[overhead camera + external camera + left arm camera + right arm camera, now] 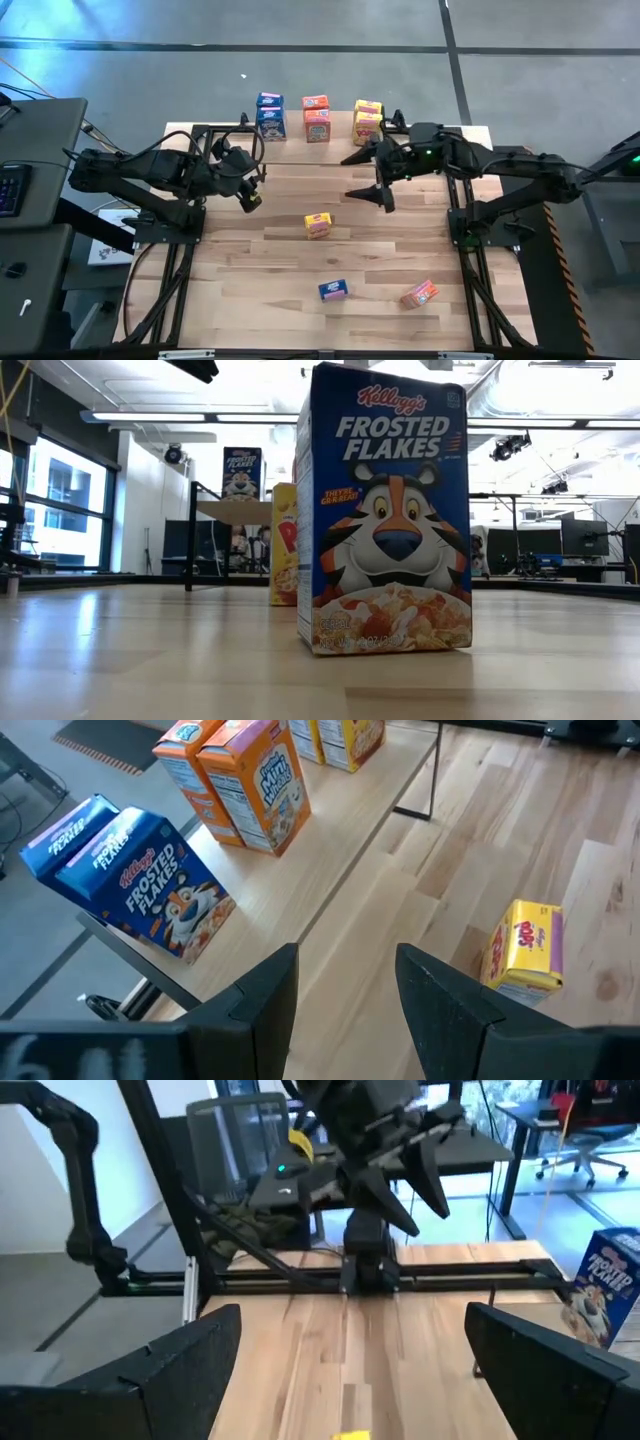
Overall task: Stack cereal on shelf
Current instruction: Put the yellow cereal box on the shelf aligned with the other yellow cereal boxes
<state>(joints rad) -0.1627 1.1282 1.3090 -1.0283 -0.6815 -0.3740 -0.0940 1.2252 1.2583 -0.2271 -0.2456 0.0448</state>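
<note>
The shelf (300, 150) stands along the table's far side. On it are blue boxes (269, 115), orange-red boxes (316, 117) and yellow boxes (367, 120), also seen in the left wrist view as blue boxes (150, 890) and orange-red boxes (250, 780). Loose on the tabletop are a yellow box (318, 225), a blue box (333, 290) that stands upright on its base (385, 510), and an orange-red box (420, 294). My left gripper (252, 190) hovers open at the shelf's left front. My right gripper (365, 177) hovers wide open at its right front. Neither holds anything.
Black frame rails (185, 240) run down both sides of the slatted tabletop. The wood between the shelf and the loose boxes is bare. In the right wrist view the left arm's gripper (390, 1140) faces mine across the table. A keyboard (8, 185) lies on a side desk.
</note>
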